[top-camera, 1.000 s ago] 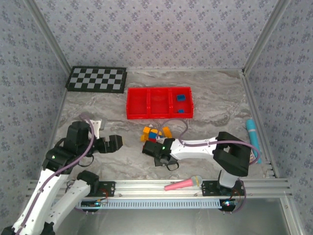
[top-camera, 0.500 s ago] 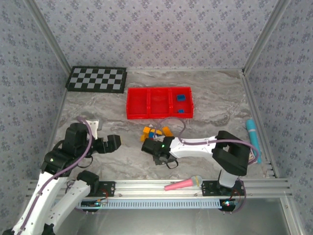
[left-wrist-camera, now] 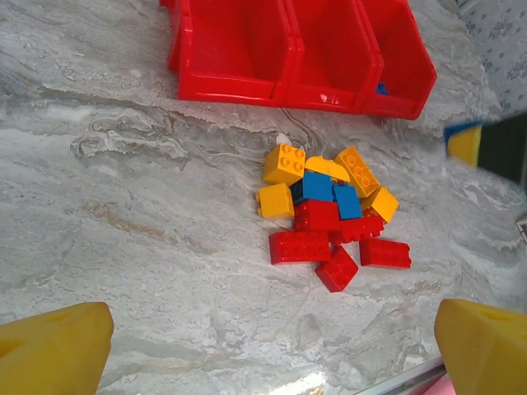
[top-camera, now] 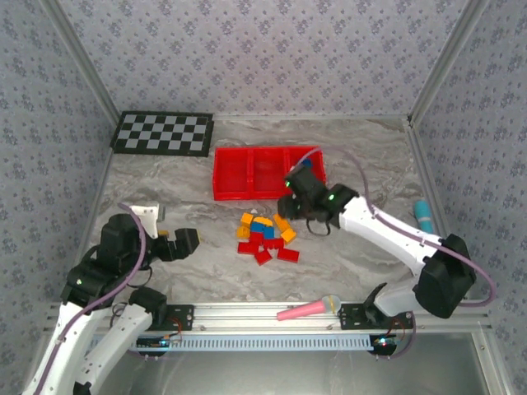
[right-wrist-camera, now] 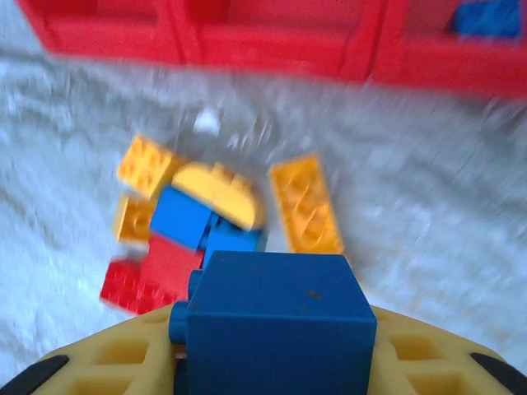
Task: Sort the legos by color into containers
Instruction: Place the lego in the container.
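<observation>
Checkerboard (top-camera: 163,133) at far left, pink microphone toy (top-camera: 309,309) by the near rail, teal cylinder (top-camera: 423,216) at right edge, legos (top-camera: 265,236) heaped on marble just before the red tray (top-camera: 247,196), right gripper (top-camera: 298,186) over the tray's near wall pinching a dark blue brick (right-wrist-camera: 276,317), left gripper (top-camera: 169,229) spread wide, empty, left of the heap.

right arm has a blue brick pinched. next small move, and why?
Probably move the right gripper forward over the tray's right compartment, then open. Its fingers clamp a blue brick, that compartment already holds blue bricks, and the wrist view shows it ahead of the brick, not under it.
</observation>
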Controlling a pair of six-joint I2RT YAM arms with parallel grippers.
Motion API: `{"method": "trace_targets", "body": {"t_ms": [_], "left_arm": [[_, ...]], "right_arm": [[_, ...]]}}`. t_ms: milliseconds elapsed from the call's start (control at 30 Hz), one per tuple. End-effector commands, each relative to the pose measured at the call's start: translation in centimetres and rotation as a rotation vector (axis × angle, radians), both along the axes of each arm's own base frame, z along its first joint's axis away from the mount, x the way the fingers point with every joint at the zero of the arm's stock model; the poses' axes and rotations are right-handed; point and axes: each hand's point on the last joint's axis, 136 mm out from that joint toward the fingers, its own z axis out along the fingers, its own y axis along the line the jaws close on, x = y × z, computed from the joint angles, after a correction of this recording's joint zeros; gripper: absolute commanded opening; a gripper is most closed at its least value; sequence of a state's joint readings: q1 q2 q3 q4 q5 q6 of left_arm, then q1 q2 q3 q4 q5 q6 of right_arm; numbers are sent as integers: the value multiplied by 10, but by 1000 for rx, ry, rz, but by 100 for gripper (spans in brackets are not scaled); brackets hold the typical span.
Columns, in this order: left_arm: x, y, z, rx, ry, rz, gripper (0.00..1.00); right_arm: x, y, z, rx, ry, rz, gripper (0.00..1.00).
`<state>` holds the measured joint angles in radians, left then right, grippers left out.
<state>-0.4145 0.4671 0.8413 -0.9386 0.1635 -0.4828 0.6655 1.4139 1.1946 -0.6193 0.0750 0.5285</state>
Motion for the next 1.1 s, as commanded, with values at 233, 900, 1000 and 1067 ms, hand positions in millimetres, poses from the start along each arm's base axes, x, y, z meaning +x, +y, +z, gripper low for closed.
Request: {"method": "trace_targets", "body": {"t_ms": [233,900,1000,1067], "left_arm": [[3,3,3,1,-16,24,100],[2,7,3,-6,-23,50,100],[2,10,3,-4,-23,63,100],[2,10,4,-5,-26,66,100]], "right_arm": [[99,-30,-2,-11,21,-3,29],[159,-40,-67,9,156,-56,51],[162,-40,-70,11,151,-62,55],[163,-39,-68,15,146,-66,60]]}}
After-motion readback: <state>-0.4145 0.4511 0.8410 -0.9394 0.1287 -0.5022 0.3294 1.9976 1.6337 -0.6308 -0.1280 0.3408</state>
